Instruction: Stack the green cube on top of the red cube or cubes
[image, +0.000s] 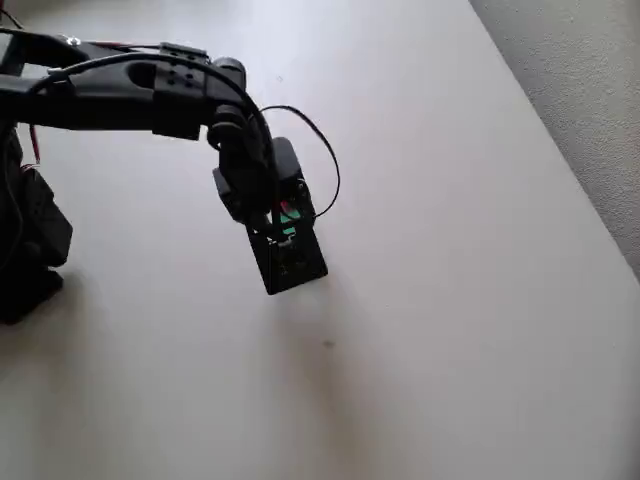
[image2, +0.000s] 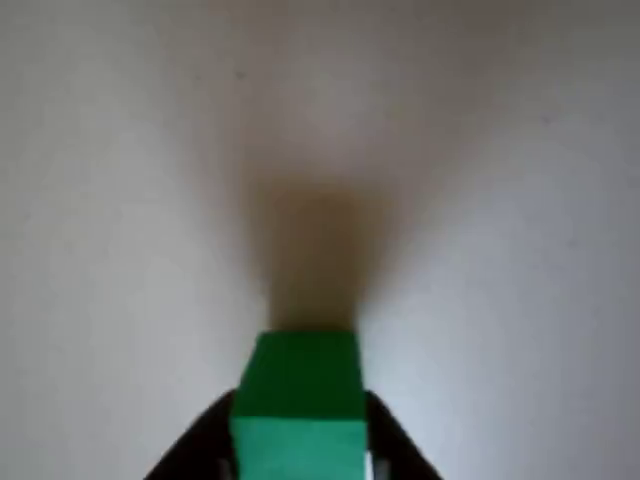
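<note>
Scene: Your black arm (image: 150, 85) reaches from the left of the overhead view across a pale, bare bench (image: 450, 300), wrist bent down over its middle.

Jaws: Your gripper (image2: 300, 440) is clenched on the green cube (image2: 300, 395). In the wrist view a dark finger (image2: 200, 440) presses each flank of the cube, left and right.

Green cube: It sits squarely between the jaws, top face level, with a soft shadow thrown on the bench ahead of it. Whether it is lifted clear of the bench or resting on it, you cannot tell from these views.

From above: A patch of green and a sliver of red (image: 292, 212) show through the wrist hardware. You cannot tell whether that red is a cube or part of the arm.

Red cubes: The stretch of bench ahead of the jaws in the wrist view carries none.

Handling: The cube looks rigid, light and smooth-faced, so it should neither crush nor sag. Judge it prone to twisting if pinched near a corner; flat opposite faces, gripped at mid-height as you have it, are the safe hold.

Stage: Grasp made, by the look of it. Carrying and stacking appear to be ahead of you.

Risk: A small flat target means a tilted release could tip the cube off.
</note>
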